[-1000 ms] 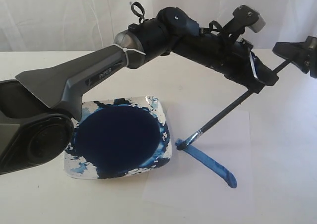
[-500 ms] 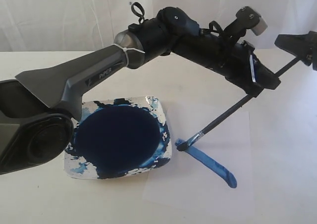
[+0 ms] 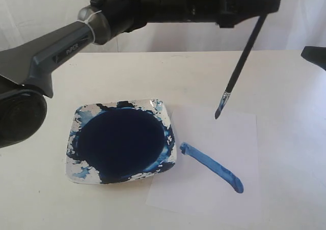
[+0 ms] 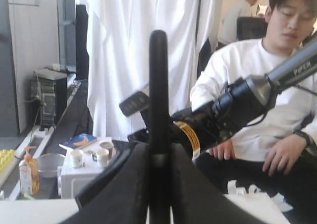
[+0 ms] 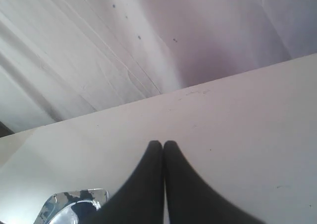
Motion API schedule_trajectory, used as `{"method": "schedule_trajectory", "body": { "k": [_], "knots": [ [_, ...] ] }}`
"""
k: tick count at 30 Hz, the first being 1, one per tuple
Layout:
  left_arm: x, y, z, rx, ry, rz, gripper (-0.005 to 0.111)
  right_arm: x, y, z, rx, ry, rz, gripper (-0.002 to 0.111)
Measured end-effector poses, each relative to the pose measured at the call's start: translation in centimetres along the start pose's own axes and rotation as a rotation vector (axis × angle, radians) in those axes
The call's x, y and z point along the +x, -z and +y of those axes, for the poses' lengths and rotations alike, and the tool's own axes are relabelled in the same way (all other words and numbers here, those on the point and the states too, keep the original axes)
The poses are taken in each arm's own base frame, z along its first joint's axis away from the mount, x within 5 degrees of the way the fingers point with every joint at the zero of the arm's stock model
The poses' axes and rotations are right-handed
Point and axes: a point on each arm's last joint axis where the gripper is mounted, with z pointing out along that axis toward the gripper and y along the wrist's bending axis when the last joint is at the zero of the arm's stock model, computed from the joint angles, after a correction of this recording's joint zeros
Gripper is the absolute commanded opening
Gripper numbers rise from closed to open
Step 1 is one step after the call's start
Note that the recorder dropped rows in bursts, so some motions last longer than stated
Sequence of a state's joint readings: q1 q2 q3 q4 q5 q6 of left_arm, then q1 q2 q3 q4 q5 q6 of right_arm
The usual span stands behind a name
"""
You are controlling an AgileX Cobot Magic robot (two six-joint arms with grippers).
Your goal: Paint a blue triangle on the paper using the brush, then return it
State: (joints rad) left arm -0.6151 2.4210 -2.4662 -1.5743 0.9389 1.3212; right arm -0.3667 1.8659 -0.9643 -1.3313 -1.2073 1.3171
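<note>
My left gripper [image 3: 266, 6] is raised high over the table and is shut on the upper handle of the brush [image 3: 245, 56]. The brush hangs steeply, and its blue-stained tip [image 3: 219, 111] is in the air above the far edge of the paper [image 3: 204, 194]. Of the blue triangle, one thick stroke [image 3: 211, 167] shows on the paper. In the left wrist view the fingers [image 4: 133, 184] clamp the black brush handle [image 4: 158, 85], which stands up between them. My right gripper [image 5: 163, 144] is shut and empty over bare table; only its tip [image 3: 315, 56] shows at the exterior view's right edge.
A square dish [image 3: 76, 171] with a dark navy paint pool [image 3: 119, 141] sits just left of the paper. A corner of the dish [image 5: 69, 201] shows in the right wrist view. White curtains hang behind the table. A seated person [image 4: 277, 85] faces the left wrist camera.
The left arm has lifted the brush off the far-left end of the stroke and swung it up; the tip now hangs above the paper's far edge. The right gripper has drawn back toward the right edge.
</note>
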Motion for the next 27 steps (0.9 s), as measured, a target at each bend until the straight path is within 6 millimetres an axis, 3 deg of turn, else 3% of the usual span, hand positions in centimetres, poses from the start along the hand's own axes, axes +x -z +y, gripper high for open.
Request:
{"method": "schedule_trajectory", "body": {
  "k": [5,9,17,22,27],
  "knots": [
    [-0.7,1.7,0.8,0.015,-0.001,-0.106,0.0,0.6,-0.2,-0.7,0.006,-0.015,0.002,0.0],
    [0.4,1.9,1.4,0.009,0.012,-0.107,0.0,0.8,-0.2,-0.9,0.009,-0.014,0.0,0.0],
    [3.8,1.9,2.6,0.002,0.055,-0.084,0.0,0.9,-0.3,-1.2,0.014,-0.009,-0.007,0.0],
    [4.5,1.6,2.7,0.0,0.041,-0.077,0.0,0.9,-0.3,-1.2,0.014,-0.005,-0.007,0.0],
    [5.0,-0.2,2.1,-0.01,-0.01,-0.073,0.0,0.9,-0.3,-1.2,0.014,-0.005,-0.007,0.0]
  ]
}}
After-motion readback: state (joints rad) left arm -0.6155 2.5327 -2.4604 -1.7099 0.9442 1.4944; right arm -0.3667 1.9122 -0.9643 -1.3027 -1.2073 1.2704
